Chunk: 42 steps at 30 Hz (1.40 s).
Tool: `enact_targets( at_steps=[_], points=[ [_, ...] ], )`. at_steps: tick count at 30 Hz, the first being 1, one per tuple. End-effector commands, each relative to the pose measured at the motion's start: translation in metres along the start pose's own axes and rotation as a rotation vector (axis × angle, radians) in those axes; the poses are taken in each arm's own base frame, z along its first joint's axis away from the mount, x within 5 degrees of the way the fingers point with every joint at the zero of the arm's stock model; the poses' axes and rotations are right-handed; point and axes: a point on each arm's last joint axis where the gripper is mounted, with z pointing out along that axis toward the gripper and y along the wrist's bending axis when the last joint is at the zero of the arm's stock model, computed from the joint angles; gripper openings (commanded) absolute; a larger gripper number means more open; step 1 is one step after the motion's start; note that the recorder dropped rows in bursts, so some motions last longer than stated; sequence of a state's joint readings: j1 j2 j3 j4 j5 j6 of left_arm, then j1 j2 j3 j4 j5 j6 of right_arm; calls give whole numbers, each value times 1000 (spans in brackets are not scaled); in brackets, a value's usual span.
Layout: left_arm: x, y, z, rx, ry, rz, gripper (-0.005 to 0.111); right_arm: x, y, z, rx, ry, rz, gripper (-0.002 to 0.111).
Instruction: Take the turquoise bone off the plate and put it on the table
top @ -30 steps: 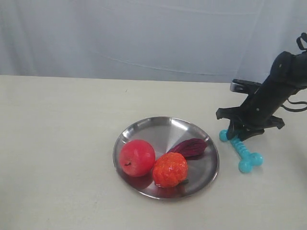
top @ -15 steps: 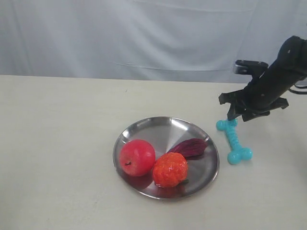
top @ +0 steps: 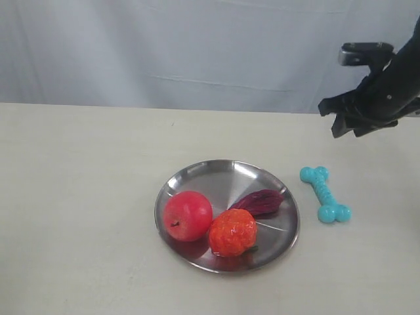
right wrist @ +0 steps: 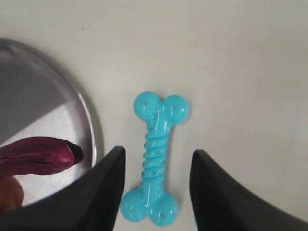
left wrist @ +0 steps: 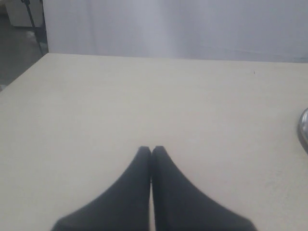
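The turquoise bone [top: 325,193] [right wrist: 155,160] lies flat on the beige table [top: 79,197], just right of the steel plate [top: 216,174]. High above it hangs my right gripper [top: 351,130] [right wrist: 156,154], open and holding nothing; in the right wrist view the bone shows far below between the two spread fingers. The left gripper [left wrist: 151,150] is shut and empty, high over bare table, with only the plate's rim [left wrist: 303,129] at the edge of its view. It does not show in the exterior view.
On the plate sit a red apple [top: 188,216], an orange-red bumpy fruit [top: 233,231] and a dark purple leaf-shaped piece [top: 261,201] [right wrist: 36,155]. A grey curtain [top: 197,52] backs the table's far edge.
The right gripper let go of the bone and rose up and to the right, away from it. The bone shifted a little and now lies still on the table.
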<state>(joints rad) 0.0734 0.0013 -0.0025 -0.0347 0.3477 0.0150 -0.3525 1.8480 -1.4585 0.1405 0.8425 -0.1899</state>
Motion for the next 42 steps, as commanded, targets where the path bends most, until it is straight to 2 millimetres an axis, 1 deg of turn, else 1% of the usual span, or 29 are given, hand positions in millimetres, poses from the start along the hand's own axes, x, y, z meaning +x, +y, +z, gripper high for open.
enact_targets(
  at_steps=[1,4,5,7,8,10,11,13,14,16,18,20,21,22,23,25,26,29,31,33,38,42],
  points=[
    [0,0,0,-5,-4,-4,0,-8,7,-59,22,-173,-33,28],
    [0,0,0,-5,-4,-4,0,-8,16,-110,41,-327,-91,3],
    [0,0,0,-5,-4,-4,0,-6,19,-129,53,-387,-122,0],
    [0,0,0,-5,-4,-4,0,0,30,-164,68,-521,-173,-1],
    [0,0,0,-5,-4,-4,0,7,36,-187,75,-625,-188,-1],
    [0,0,0,-5,-4,-4,0,19,47,-217,76,-782,-201,-1],
    [0,0,0,-5,-4,-4,0,30,52,-237,71,-871,-201,-1],
    [0,0,0,-5,-4,-4,0,47,59,-259,53,-990,-190,-1],
    [0,0,0,-5,-4,-4,0,60,62,-275,38,-1063,-181,-1],
    [0,0,0,-5,-4,-4,0,81,64,-290,25,-1126,-170,-1],
    [0,0,0,-5,-4,-4,0,103,63,-298,7,-1158,-138,-1],
    [0,0,0,-5,-4,-4,0,123,61,-300,25,-1169,-136,-1],
    [0,0,0,-5,-4,-4,0,130,60,-298,40,-1163,-142,-1],
    [0,0,0,-5,-4,-4,0,148,57,-294,56,-1150,-127,-1],
    [0,0,0,-5,-4,-4,0,155,56,-291,51,-1138,-112,-1],
    [0,0,0,-5,-4,-4,0,185,54,-286,23,-1138,-68,-1],
    [0,0,0,-5,-4,-4,0,192,54,-283,10,-1141,-49,-1],
    [0,0,0,-5,-4,-4,0,215,54,-273,-97,-1136,82,-1],
    [0,0,0,-5,-4,-4,0,223,54,-273,-98,-1148,82,-1],
    [0,0,0,-5,-4,-4,0,226,54,-276,-100,-1162,81,-1],
    [0,0,0,-5,-4,-4,0,232,54,-280,-103,-1190,80,-1],
    [0,0,0,-5,-4,-4,0,232,54,-280,-103,-1190,80,-1]
  ],
)
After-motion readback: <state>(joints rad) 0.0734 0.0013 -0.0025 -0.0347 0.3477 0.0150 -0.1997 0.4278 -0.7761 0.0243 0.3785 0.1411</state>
